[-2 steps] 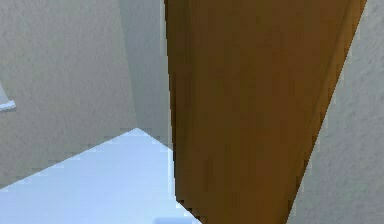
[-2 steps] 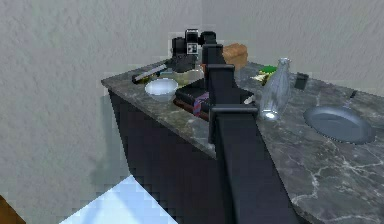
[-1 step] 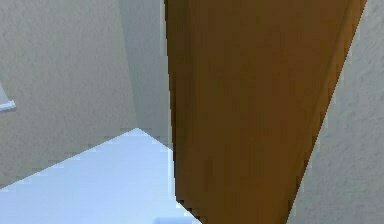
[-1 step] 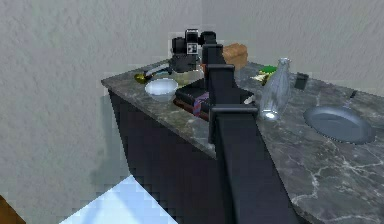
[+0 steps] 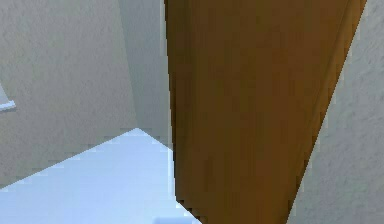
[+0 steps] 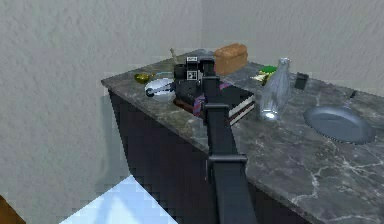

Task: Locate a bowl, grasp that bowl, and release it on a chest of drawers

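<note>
Glass bottle (image 6: 276,88) (upright) between hand (image 6: 176,84), sink (image 6: 338,127).

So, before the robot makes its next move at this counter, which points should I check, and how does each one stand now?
1. Arm is over the counter: ok. The arm lies across the dark marbled top.
2. Pincer is at a bowl: cannot tell. A small white and blue thing lies by it, too small to name.
3. Pincer holds something: cannot tell, because things lie on the counter at its far end.
4. Room around the arm: not ok. A dark flat box, a clear bottle and a brown loaf stand close.
5. Way ahead is free: not ok. A brown wooden panel stands close in the forward view.
</note>
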Controlling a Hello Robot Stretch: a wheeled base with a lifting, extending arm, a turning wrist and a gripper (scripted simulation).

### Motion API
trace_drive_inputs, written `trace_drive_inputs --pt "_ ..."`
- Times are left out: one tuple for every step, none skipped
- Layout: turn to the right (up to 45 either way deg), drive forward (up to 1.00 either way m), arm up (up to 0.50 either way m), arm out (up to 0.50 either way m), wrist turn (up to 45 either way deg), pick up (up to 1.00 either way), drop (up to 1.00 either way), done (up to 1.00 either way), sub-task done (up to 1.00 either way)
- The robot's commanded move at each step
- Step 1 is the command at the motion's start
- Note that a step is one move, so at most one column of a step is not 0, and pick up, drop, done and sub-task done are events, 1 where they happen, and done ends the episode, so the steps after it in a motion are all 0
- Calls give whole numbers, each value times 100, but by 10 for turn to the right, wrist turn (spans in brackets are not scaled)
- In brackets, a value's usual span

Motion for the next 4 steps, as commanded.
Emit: trace_drive_inputs --pt "0 0 0 0 0 100 0 0 0" --pt "0 0 8 0 0 0 0 0 0" --pt "0 0 0 0 -450 0 0 0 0" --pt "0 0 0 0 -450 0 0 0 0"
